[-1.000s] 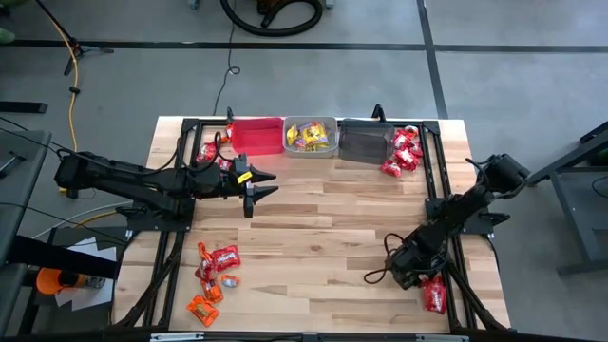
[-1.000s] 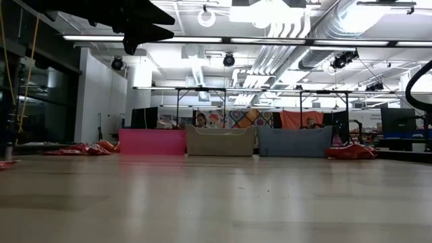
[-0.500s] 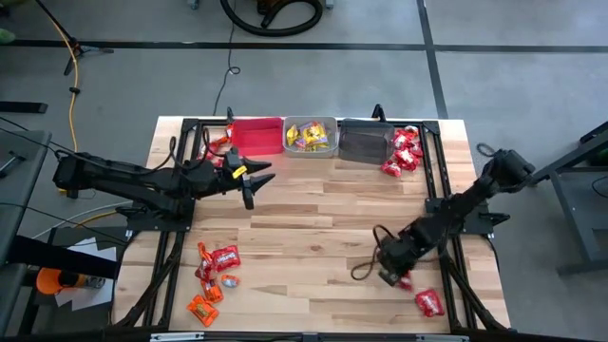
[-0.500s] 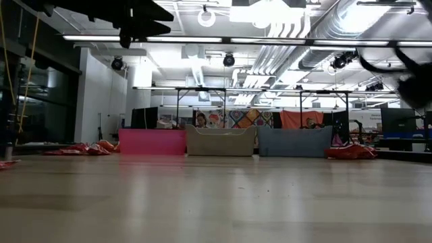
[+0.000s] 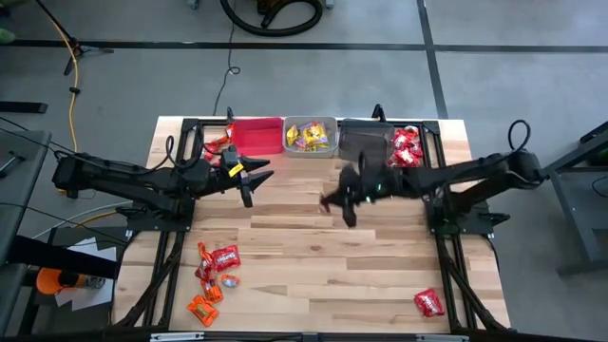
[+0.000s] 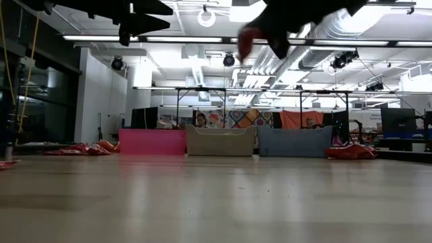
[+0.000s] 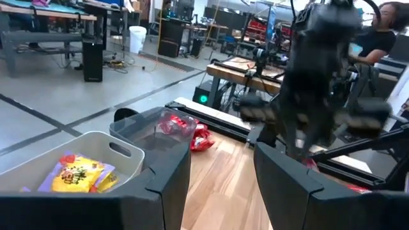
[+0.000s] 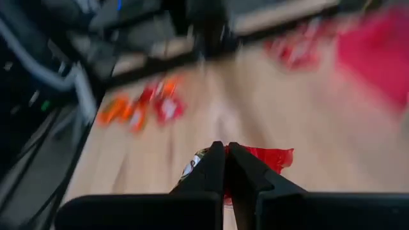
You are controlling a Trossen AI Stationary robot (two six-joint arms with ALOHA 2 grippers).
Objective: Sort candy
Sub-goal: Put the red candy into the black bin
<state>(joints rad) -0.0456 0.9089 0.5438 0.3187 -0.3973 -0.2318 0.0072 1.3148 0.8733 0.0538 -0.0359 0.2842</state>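
Observation:
Three bins stand at the far edge: red (image 5: 256,135), clear (image 5: 311,135) with yellow candy, and dark (image 5: 366,141). Red candy lies heaped beside the dark bin (image 5: 407,147). More candy lies near the left front corner (image 5: 214,271), and one red packet lies at the right front (image 5: 429,302). My right gripper (image 5: 340,202) hangs blurred over the table's middle, shut on a red candy (image 8: 265,158). My left gripper (image 5: 249,180) hovers open and empty, left of centre, pointing level toward the right. My right gripper pinches a red candy packet (image 8: 255,160) between its two fingers, and the packet sticks out on both sides of the shut fingertips (image 8: 217,160). The fingers slant down toward the table's left. The candy is lifted clear of the table.
Black frame rails run along the left (image 5: 180,190) and right (image 5: 437,199) sides of the wooden table (image 5: 304,247). More red candy lies beside the red bin (image 5: 215,142). A person shows in the room beyond, in the left wrist view (image 7: 383,32).
My right gripper has shut on a red candy near the table's right front corner. It has lifted the candy and swung fast toward the table's middle and far side, rolling as it went. One red packet stays behind at the right front.

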